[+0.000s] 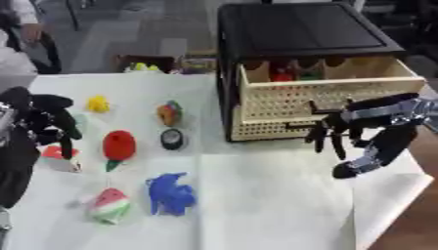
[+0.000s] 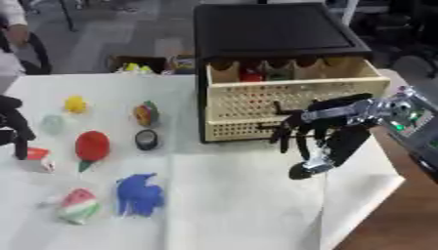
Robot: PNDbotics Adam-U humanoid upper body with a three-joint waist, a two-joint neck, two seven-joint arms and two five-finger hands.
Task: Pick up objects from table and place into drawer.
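black hand (image 2: 312, 139), silver forearm (image 2: 381, 110) (green light)

Lab or office – grey floor (image 1: 128, 29), white-covered test table (image 1: 273, 205)

Open beige mesh drawer (image 1: 329, 97) holds items; a blue toy (image 1: 171, 194) and red toy (image 1: 119, 145) lie on the table

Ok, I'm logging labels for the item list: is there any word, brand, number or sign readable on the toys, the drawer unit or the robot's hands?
None can be read.
Drawer: plain lattice front, no label showing.
Black cabinet: bare top, no marking visible.
Multicoloured round toy: colour patches only, too blurred to tell any print.
Right hand: no lettering; green lights on the forearm, not a text.
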